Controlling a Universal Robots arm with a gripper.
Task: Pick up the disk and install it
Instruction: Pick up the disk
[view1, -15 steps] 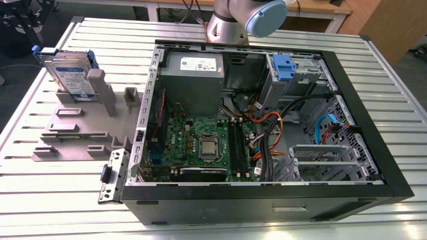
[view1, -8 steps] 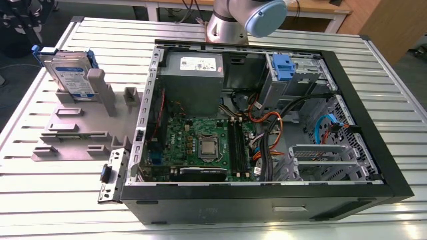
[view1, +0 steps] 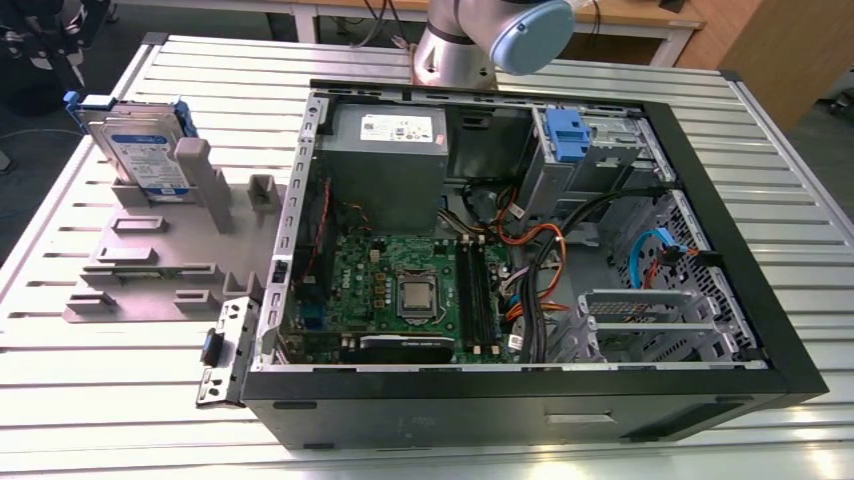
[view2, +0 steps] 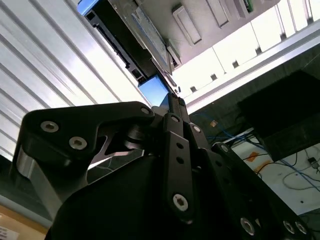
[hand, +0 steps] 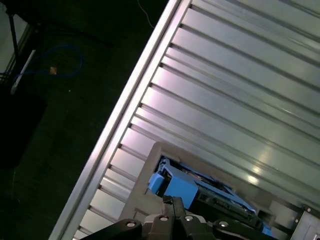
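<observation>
The exterior view showed the disk (view1: 140, 150) standing on edge in a grey holder (view1: 147, 260) on the desk (view1: 80, 400), to that view's left of the open computer case (view1: 534, 250), long axis upright and label facing the camera. Both wrist views instead showed the gripper (view2: 172, 102) (hand: 172, 202) aimed at the disk's blue frame (hand: 180, 187). Whether the gripper was spread or closed could not be told.

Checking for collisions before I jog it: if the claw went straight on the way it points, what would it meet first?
Most likely the disk, at its blue caddy end, standing in the grey holder. It lies directly ahead of the claw in both wrist views, though depth is unclear.
</observation>
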